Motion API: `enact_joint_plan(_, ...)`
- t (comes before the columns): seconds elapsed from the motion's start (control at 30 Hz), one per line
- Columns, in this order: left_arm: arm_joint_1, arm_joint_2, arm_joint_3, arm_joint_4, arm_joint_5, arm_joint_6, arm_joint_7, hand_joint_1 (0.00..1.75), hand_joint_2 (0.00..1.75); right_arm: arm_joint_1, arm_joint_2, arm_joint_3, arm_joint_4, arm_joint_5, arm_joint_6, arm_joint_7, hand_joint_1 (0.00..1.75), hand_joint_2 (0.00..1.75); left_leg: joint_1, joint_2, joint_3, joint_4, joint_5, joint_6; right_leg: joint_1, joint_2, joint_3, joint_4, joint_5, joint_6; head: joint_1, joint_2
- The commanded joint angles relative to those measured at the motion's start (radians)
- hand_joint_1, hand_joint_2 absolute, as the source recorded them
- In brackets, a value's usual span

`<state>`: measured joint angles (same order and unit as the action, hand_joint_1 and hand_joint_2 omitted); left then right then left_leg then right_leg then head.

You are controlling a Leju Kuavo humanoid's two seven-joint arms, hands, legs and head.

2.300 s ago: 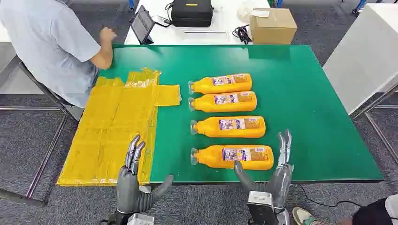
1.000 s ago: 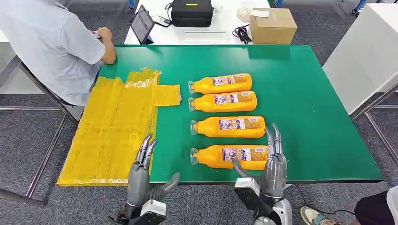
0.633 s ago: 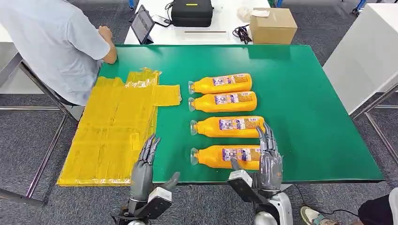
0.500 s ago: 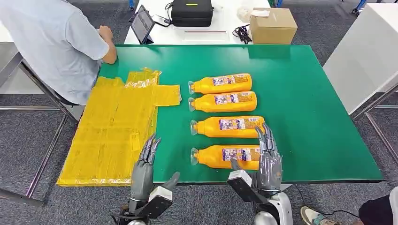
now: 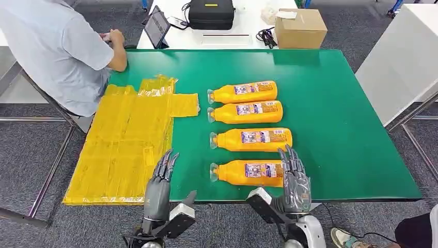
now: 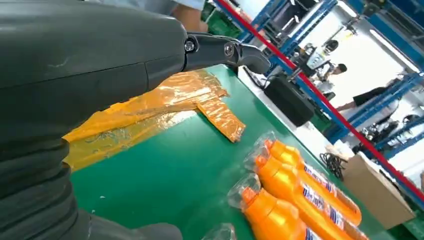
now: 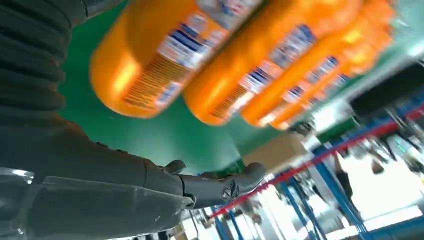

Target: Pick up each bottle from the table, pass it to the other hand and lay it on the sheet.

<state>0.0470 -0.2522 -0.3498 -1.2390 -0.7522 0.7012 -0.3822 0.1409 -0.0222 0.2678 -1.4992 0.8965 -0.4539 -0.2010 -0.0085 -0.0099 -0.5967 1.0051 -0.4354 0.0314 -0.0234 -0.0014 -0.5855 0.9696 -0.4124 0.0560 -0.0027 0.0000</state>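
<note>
Several orange bottles lie on their sides in a column on the green table, caps toward the yellow sheet at the left. My right hand is open, fingers up, at the base end of the nearest bottle, which the right wrist view shows close up. Whether the hand touches it I cannot tell. My left hand is open at the front edge beside the sheet's corner. Sheet and bottle necks lie ahead of it.
A person in a grey shirt leans on the table's far left corner, by the sheet. Beyond the table stand a tablet, a black case and a cardboard box. A white table stands at the right.
My right hand has slid left along the front edge to the nearest bottle's base. My left hand has shifted slightly right and down. The bottles have not moved.
</note>
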Motion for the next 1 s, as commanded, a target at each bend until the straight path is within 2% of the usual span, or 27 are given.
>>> enact_joint_plan(0.03, -0.035, 0.014, -0.051, 0.024, 0.014, -0.003, 0.028, 0.00, 1.75, -0.024, -0.106, 0.022, 0.051, 0.028, 0.063, 0.036, 0.00, 1.75, 0.001, 0.000, 0.002, 0.000, -0.001, -0.001, 0.001, -0.001, 0.002, -0.001, 0.000, -0.002, 0.000, 0.000)
enact_joint_plan(0.3, -0.066, 0.004, -0.057, 0.055, 0.060, -0.003, -0.014, 0.00, 1.75, -0.080, -0.165, 0.052, 0.053, 0.100, 0.133, 0.068, 0.00, 1.75, 0.001, 0.001, 0.003, 0.000, -0.001, -0.002, 0.002, 0.000, 0.004, -0.001, -0.001, -0.002, 0.000, 0.000)
enact_joint_plan(0.57, -0.082, -0.004, -0.066, 0.079, 0.056, -0.003, -0.031, 0.00, 1.75, -0.132, -0.161, 0.086, 0.095, 0.125, 0.166, 0.051, 0.00, 1.75, 0.001, 0.002, 0.004, 0.000, -0.001, -0.002, 0.002, 0.001, 0.004, -0.001, 0.000, -0.002, 0.000, 0.000)
enact_joint_plan(0.87, -0.083, -0.005, -0.066, 0.080, 0.057, -0.003, -0.031, 0.00, 1.75, -0.134, -0.163, 0.085, 0.096, 0.125, 0.166, 0.051, 0.00, 1.75, 0.002, 0.002, 0.005, 0.000, -0.002, -0.002, 0.002, 0.001, 0.005, -0.001, -0.001, -0.003, 0.000, 0.000)
enact_joint_plan(1.0, -0.101, -0.001, -0.087, 0.105, 0.086, -0.003, -0.036, 0.00, 1.75, -0.176, -0.198, 0.101, 0.152, 0.100, 0.249, 0.085, 0.00, 1.75, 0.001, 0.001, 0.002, 0.000, 0.000, -0.001, 0.001, 0.001, 0.002, -0.001, 0.000, -0.001, 0.000, 0.000)
